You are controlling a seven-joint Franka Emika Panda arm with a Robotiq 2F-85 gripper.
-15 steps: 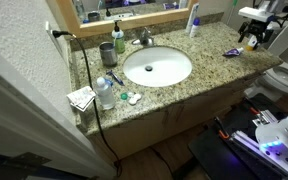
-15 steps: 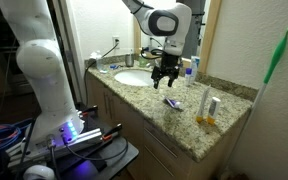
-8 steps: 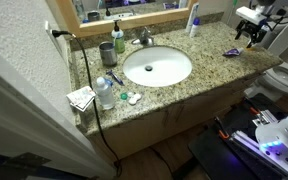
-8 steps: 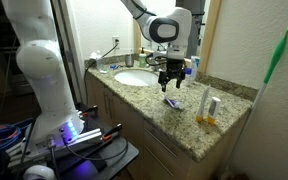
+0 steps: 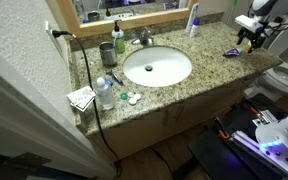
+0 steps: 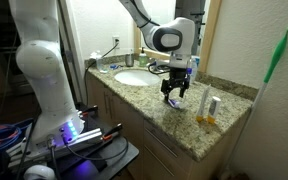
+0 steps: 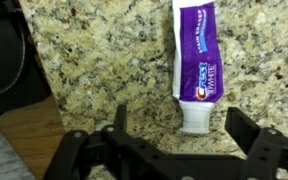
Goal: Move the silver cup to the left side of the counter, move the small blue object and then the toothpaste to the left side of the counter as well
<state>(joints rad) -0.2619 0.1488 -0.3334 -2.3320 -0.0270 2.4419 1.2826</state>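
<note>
The purple toothpaste (image 7: 196, 55) lies flat on the granite counter (image 7: 104, 50), its white cap toward me. My gripper (image 7: 184, 130) is open just above it, with the cap between the two fingers (image 7: 246, 125). In both exterior views the gripper (image 5: 248, 36) (image 6: 174, 93) hangs over the toothpaste (image 5: 231, 52) (image 6: 171, 103) at the counter's end away from the wall socket. The silver cup (image 5: 106, 52) stands beside the green soap bottle (image 5: 118, 40) near the faucet. I can see the small blue object among the small items at the far end.
A white oval sink (image 5: 157, 67) fills the middle of the counter (image 5: 209, 75). An upright white tube (image 5: 193, 20) stands at the back. A clear bottle (image 5: 104, 92), papers and small items crowd the socket end. The counter edge (image 7: 46, 95) is close beside the gripper.
The gripper has moved sideways and down from above the counter until its open fingers are over the toothpaste's cap end. The toothpaste and the other items have not moved.
</note>
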